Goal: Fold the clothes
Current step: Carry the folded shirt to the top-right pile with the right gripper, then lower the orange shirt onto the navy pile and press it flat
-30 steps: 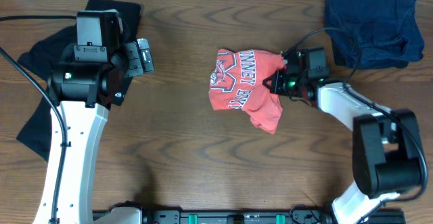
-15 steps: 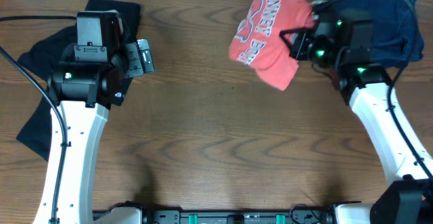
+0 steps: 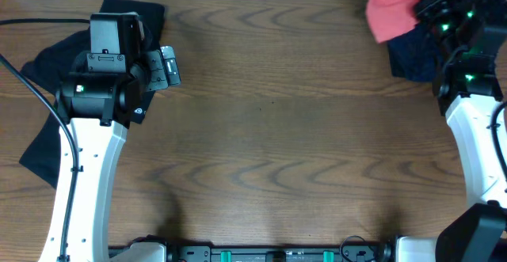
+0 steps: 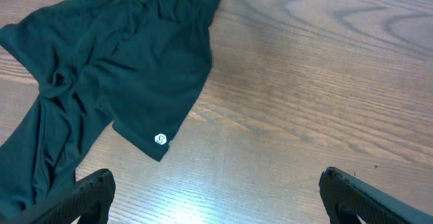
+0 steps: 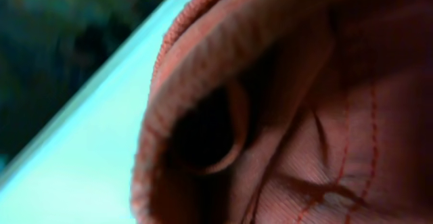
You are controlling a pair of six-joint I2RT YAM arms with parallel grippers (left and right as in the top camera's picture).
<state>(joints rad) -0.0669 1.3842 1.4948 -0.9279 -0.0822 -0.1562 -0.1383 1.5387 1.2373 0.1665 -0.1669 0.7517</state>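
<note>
Above the far right corner of the surface (image 3: 261, 135), the coral-red T-shirt (image 3: 390, 13) hangs bunched up, partly cut off by the top edge of the overhead view. The right end effector (image 3: 424, 10) is clenched on the shirt's right side, and blurred coral fabric fills the right wrist view. Just below, the navy garment (image 3: 413, 56) lies crumpled, the shirt's lower edge overlapping it. Well apart, at the far left, the black garment (image 3: 38, 60) sprawls beneath the left arm (image 3: 87, 135), a small white logo (image 4: 160, 139) near one corner. The left end effector (image 3: 168, 66) hovers released, fingers spread wide, gripping nothing.
</note>
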